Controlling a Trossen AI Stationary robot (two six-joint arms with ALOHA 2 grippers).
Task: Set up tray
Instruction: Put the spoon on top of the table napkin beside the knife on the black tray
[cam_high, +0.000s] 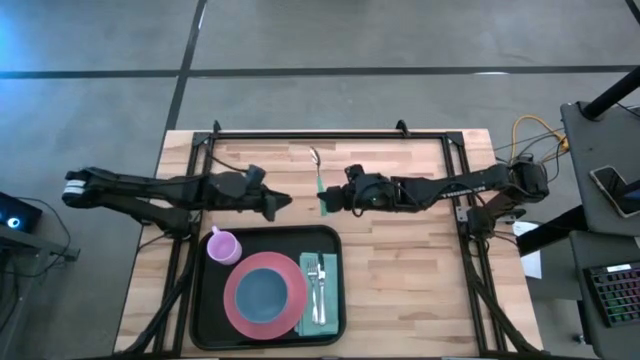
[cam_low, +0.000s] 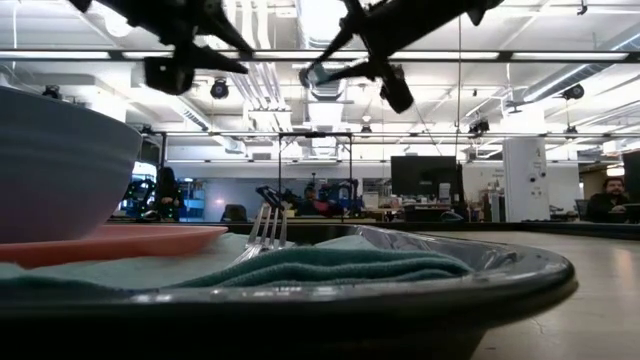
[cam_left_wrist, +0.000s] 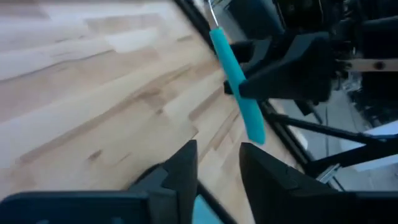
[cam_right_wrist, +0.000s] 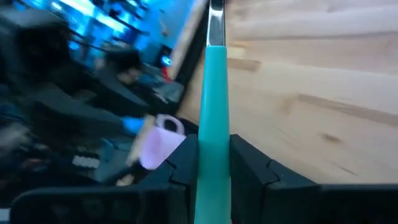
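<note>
Tray (cam_high: 200, 318), black and rimmed, lies at the table's near edge, holding a pink plate (cam_high: 240, 310) with blue bowl (cam_high: 263, 291), pink cup (cam_high: 222, 246), and a fork (cam_high: 316, 283) on a green napkin (cam_high: 328, 310). Beyond it, left gripper (cam_high: 283, 202) hovers with fingers slightly parted, empty. Right gripper (cam_high: 327, 198) pinches a teal-handled utensil (cam_high: 319, 180) above the wooden table (cam_high: 410, 290).

high: straight down | low: tabletop level (tray (cam_low: 520, 275) close) | 2 wrists: forward
</note>
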